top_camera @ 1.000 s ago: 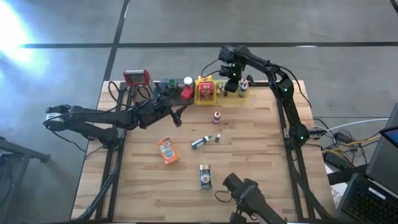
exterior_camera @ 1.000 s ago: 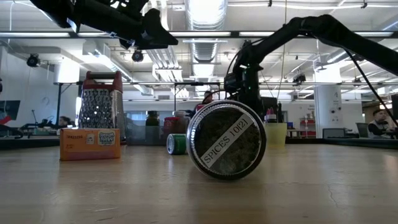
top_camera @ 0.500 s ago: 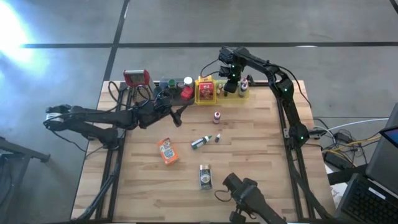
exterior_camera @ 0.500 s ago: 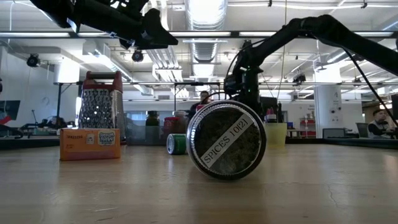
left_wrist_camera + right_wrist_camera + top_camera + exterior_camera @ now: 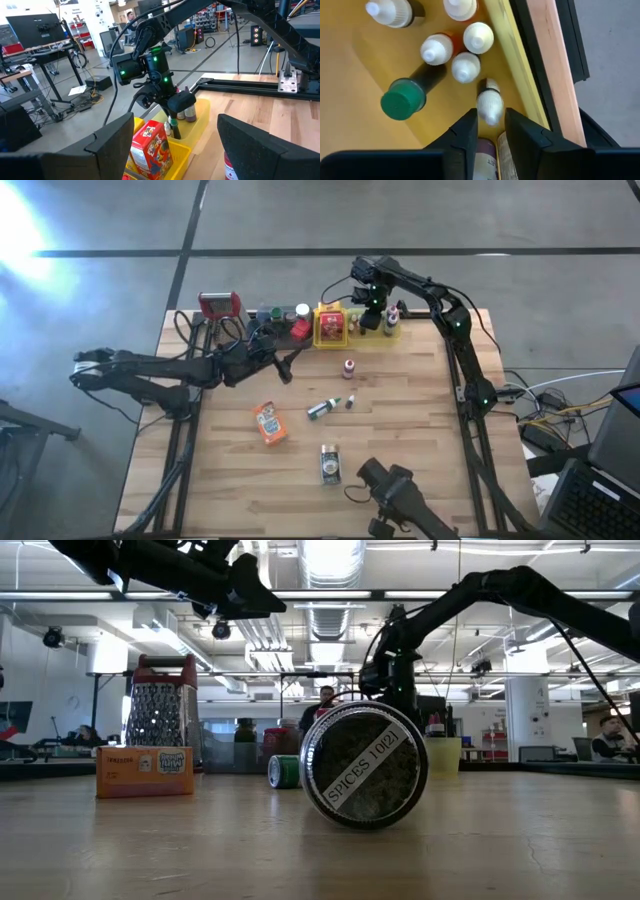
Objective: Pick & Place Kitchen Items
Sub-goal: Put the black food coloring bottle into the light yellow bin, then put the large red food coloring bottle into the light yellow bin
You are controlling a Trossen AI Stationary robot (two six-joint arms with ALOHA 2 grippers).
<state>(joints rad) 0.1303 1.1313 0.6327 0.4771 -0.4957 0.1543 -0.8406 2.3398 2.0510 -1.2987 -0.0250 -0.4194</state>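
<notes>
Kitchen items lie scattered on the wooden table (image 5: 420, 410) and packed into trays along its far edge. Left gripper (image 5: 292, 366) hangs above the table's left half, its two fingers (image 5: 117, 145) clearly apart with nothing between them. Beyond its fingertips stand the red-topped grater (image 5: 220, 306) and a row of small bottles (image 5: 283, 314) at the far edge. On the near side of those fingers, an orange packet (image 5: 268, 422) lies flat on the wood. Further right lie a green-capped bottle (image 5: 319, 409) on its side, a tiny bottle (image 5: 349, 401) just beside it, a small upright red-capped bottle (image 5: 348, 367), and a spice tin (image 5: 330, 463) lying toward the near edge, its lid reading "SPICES" in the low view. The yellow tray (image 5: 341, 342) holds a red-and-yellow box (image 5: 331, 326). Right gripper (image 5: 488, 131) points down into the middle of a separate pale-yellow tray to its right, fingers a little apart, not clamped; a white-tipped bottle (image 5: 489, 102) sits just past the fingertips, in line with the gap. Around it stand more white-capped bottles (image 5: 465, 67) and a dark bottle with a green cap (image 5: 400, 102).
</notes>
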